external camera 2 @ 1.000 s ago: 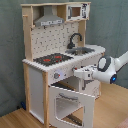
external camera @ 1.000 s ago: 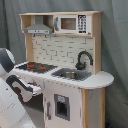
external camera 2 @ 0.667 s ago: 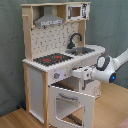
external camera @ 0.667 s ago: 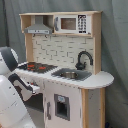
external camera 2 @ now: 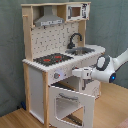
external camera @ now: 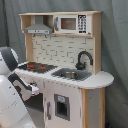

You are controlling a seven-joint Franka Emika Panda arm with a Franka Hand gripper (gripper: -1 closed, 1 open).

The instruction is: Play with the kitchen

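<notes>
Your arm reaches in at the kitchen point(external camera 2: 60, 65) front; in the second exterior view the end effector point(external camera 2: 76, 73) sits just below the counter edge, at the panel above the oven door point(external camera 2: 72, 105), pointing toward the second exterior view's left. You can't tell whether its fingers are apart or together. The oven door hangs open, swung out from the cabinet, below the end effector. In the first exterior view the arm point(external camera: 12, 92) fills the first exterior view's lower left, with its black end near the cabinet side under the stove point(external camera: 36, 66).

Count: one kitchen, one stove with red rings, one steel sink point(external camera 2: 82, 50), one black faucet point(external camera 2: 75, 39), one grey hood point(external camera 2: 48, 20), one microwave point(external camera: 71, 23) on the top shelf, one oven door.

Versus a second back: your arm has pushed slightly further toward the front panel in the second exterior view; kitchen and open door unchanged.
</notes>
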